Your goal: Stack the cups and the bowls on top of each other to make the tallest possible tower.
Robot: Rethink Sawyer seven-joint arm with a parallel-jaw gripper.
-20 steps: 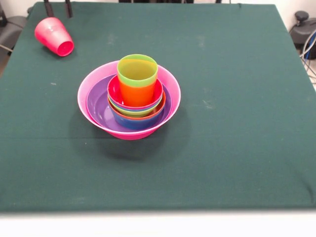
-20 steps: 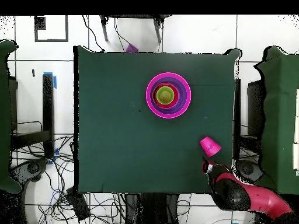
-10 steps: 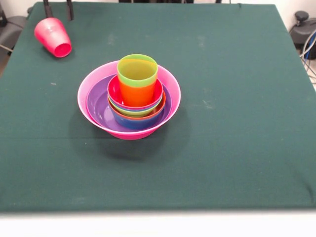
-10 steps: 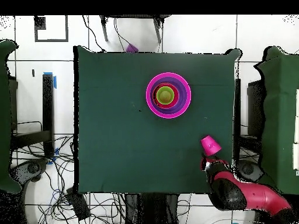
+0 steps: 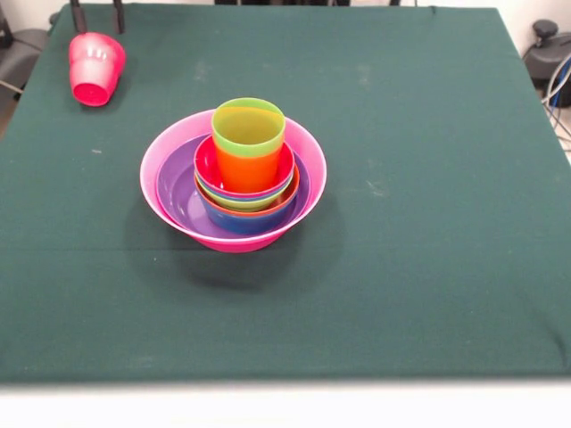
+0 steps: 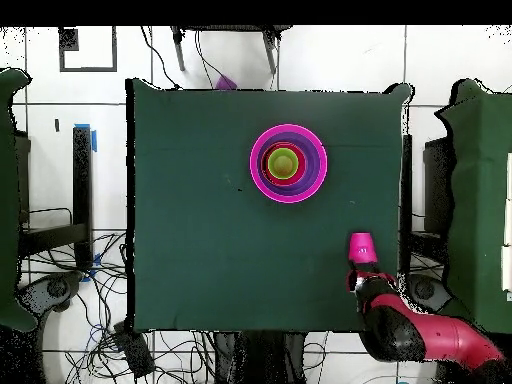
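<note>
On the green table (image 5: 428, 178) the tower (image 5: 234, 183) stands a little toward the camera's left of centre in the front view: a huge pink bowl (image 5: 161, 201) at the bottom, a large purple bowl (image 5: 178, 192) nested inside it and lying toward its left, then a tight cluster of smaller bowls of which a dark blue wall (image 5: 245, 221), an orange rim (image 5: 287, 203), a lime green rim (image 5: 241, 203) and a red-pink bowl (image 5: 207, 165) show one above another. In the red-pink bowl sits an orange cup (image 5: 247, 169) with a lime green cup (image 5: 249, 127) nested in it, upright, its mouth open to the top. From overhead the stack reads as concentric rings, pink outermost (image 6: 288, 163) and green at the middle. The third cup, red-pink (image 5: 95, 67), is well apart from the tower at the table's far left corner in the front view, tilted with its base facing down and toward the camera. Two dark fingers (image 5: 117, 15) of the gripper (image 5: 97, 16) stand at the top edge just above the cup's mouth, one on either side; the overhead view shows the cup (image 6: 361, 247) at the tip of the red and black arm (image 6: 420, 335), so the gripper appears closed on it, holding it
</note>
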